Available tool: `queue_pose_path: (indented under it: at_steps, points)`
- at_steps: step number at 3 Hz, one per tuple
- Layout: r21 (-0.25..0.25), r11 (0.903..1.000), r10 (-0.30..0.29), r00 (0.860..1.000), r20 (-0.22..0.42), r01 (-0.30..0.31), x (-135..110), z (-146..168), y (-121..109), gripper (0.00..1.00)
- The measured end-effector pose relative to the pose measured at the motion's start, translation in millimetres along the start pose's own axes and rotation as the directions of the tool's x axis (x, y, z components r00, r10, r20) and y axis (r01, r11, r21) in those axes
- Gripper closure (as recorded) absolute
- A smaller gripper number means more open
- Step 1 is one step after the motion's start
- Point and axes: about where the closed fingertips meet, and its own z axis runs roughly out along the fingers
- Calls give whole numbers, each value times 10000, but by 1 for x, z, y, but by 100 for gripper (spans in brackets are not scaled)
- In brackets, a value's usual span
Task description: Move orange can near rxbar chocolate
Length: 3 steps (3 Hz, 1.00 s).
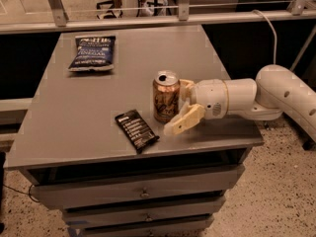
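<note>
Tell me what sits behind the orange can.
Behind the orange can: gray table and the far finger of the open gripper straddling it; the can covers that finger's tip.

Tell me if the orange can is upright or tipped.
Upright: the orange can stands on its base, silver top up; the hand straddles it from the right, open.

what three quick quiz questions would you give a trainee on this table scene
1. True or false: the orange can stands upright on the table.
2. In the camera view, where does the rxbar chocolate lie from the can? A) lower left B) directly behind C) right
3. Fill in: the gripper sits at the can, one of its jaws on each side, and they are ___.
Key: 1 true; 2 A; 3 open.
</note>
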Motion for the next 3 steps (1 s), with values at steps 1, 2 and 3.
queue_pose_path:
  at_steps: [1,2,3]
  points:
    - [184,9987,-471,9985,-285,477,-16,-21,-5,0]
    - [413,9881,-1431,9841,-1048,1481,-46,-53,-24,0]
    - [534,9619,-2562,9520,-1676,2682,-81,-78,-51,0]
